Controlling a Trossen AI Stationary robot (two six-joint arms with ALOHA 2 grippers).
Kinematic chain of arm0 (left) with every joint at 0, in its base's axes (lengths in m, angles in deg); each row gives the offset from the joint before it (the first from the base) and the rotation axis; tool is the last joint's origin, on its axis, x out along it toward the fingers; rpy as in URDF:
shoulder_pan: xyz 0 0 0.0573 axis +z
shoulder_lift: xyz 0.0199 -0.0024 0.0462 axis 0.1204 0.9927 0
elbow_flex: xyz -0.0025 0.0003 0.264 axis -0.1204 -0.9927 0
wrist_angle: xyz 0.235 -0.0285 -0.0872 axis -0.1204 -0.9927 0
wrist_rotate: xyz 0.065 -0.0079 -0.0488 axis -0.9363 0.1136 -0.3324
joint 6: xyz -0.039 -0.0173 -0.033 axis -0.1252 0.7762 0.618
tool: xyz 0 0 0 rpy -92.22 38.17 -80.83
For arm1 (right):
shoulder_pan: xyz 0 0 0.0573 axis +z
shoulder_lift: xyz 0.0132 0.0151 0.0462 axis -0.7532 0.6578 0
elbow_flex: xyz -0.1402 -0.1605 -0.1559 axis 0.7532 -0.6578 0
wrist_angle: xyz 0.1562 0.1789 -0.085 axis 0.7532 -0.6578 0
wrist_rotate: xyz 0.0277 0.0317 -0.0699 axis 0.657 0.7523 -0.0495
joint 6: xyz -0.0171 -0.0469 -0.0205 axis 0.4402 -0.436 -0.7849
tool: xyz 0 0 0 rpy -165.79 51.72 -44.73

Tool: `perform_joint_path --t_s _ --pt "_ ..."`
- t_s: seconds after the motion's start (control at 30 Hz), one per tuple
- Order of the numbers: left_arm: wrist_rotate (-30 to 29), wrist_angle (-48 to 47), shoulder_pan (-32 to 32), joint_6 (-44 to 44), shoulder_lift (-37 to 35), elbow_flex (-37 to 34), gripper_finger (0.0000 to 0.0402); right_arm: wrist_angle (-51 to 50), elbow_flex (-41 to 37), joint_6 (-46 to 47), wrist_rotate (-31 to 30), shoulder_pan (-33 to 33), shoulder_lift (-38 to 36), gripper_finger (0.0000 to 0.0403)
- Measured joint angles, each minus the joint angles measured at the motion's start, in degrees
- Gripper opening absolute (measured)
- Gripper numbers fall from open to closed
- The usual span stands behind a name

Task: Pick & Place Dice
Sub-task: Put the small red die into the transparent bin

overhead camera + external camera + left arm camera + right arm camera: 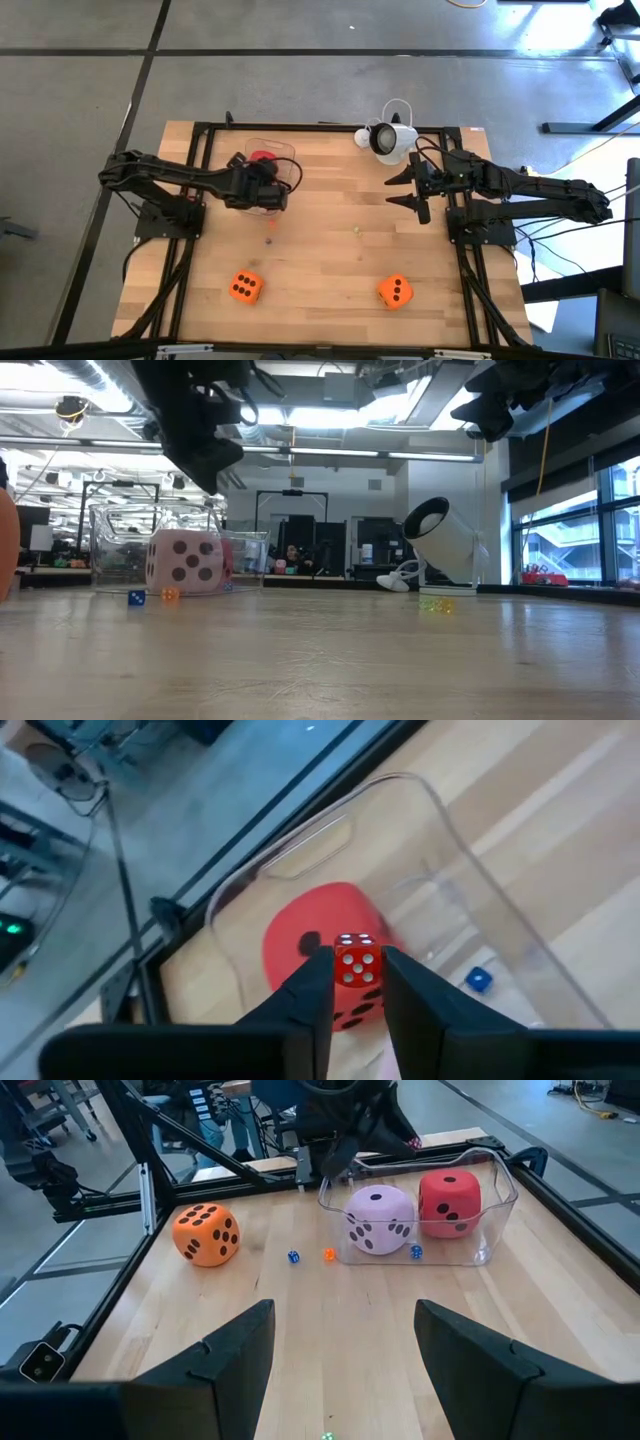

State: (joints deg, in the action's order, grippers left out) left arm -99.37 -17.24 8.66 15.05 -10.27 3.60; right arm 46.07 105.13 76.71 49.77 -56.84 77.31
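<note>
Two big dice, pink [379, 1220] and red [448, 1203], sit in clear bin [497, 1200] at table's far left; two orange dice [245, 287] [395, 291] lie apart near front edge. Left gripper [358, 982] hangs over bin, pinching a tiny red die [356, 966]. Right gripper [345, 1342] hovers wide apart, holding nothing, at far right w/ small loose dice [293, 1257] beside bin.

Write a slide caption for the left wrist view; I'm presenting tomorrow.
Left gripper holds a small red die above the clear bin containing a large red die.
</note>
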Motion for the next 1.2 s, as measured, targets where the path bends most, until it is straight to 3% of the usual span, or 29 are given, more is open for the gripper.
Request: perform_joint_path --t_s 0.4,1.2 --pt "-1.41 0.77 0.31 -0.50 0.00 0.00 0.0120 0.00 0.00 -0.01 0.00 0.00 0.00 0.0242" --pt "-1.36 5.55 0.31 6.57 0.02 0.02 0.0123 0.00 0.00 -0.14 -0.16 0.00 0.00 0.0242"
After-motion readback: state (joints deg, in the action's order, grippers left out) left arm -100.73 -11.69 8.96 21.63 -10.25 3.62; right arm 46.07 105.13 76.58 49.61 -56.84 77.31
